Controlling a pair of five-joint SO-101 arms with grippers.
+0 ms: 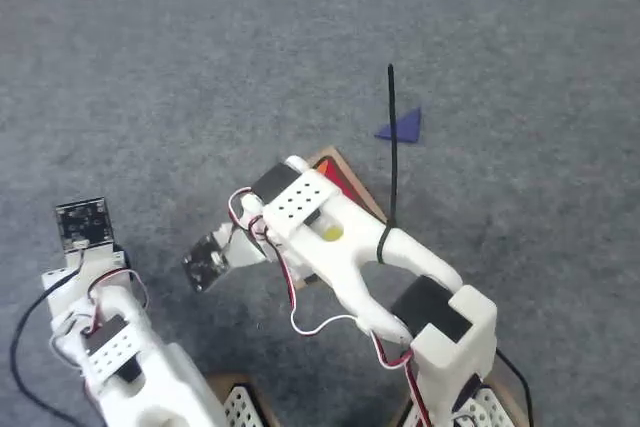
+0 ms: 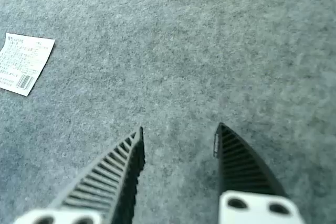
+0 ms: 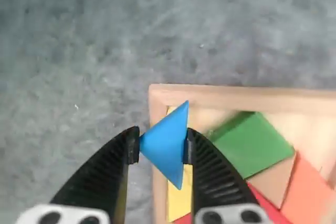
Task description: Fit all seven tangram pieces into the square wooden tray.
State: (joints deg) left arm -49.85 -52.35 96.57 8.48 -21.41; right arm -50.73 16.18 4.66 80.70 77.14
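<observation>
My right gripper [image 3: 160,142] is shut on a light blue triangle [image 3: 167,148], held over the corner of the square wooden tray [image 3: 157,95]. Inside the tray lie a green piece [image 3: 249,142], a yellow piece [image 3: 178,200], a red piece [image 3: 262,205] and an orange piece [image 3: 307,192]. From above, the right arm [image 1: 340,247] covers most of the tray [image 1: 352,179]; a red piece [image 1: 333,177] peeks out. A dark blue triangle [image 1: 402,127] lies on the carpet beyond the tray. My left gripper [image 2: 178,135] hangs open over bare grey carpet.
A white printed label [image 2: 23,64] lies on the carpet off to one side of the left gripper. The left arm [image 1: 110,337] sits at the lower left of the table. A black cable [image 1: 392,147] rises from the right arm, close to the dark blue triangle.
</observation>
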